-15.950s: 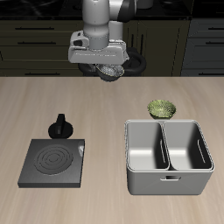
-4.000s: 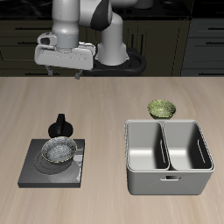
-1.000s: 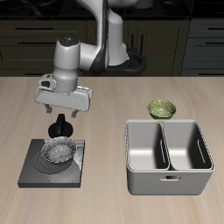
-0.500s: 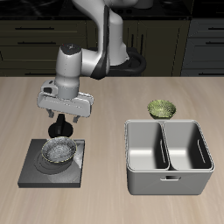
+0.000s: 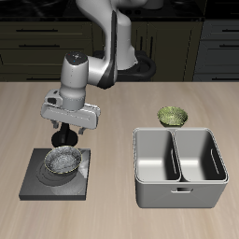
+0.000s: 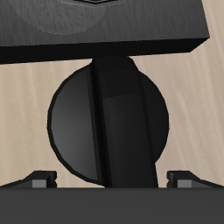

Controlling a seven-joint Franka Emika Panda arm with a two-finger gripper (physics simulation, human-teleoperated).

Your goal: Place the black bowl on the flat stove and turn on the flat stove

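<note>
The black bowl (image 5: 63, 161), grey-speckled inside with a dark rim, sits on the ring marks of the flat stove (image 5: 37, 183), a dark square plate near the table's front edge. The stove's black round knob (image 5: 66, 139) stands at its back edge, mostly in view, only the top of its raised bar hidden by my hand. My gripper (image 5: 65, 138) is low over the knob, open and empty. In the wrist view the knob (image 6: 107, 114) fills the frame, with its raised bar between my spread fingertips (image 6: 39, 179). My gripper (image 6: 112, 179) shows no contact with it. The stove's edge (image 6: 105, 39) lies just beyond.
A grey two-compartment metal bin (image 5: 179, 166) stands beside the stove, near the front edge. A small olive-green bowl (image 5: 173, 116) sits just behind the bin. Dark cabinets line the back of the table.
My gripper has come down from above the stove's back edge to just over the knob. The bowl and the stove have not moved.
</note>
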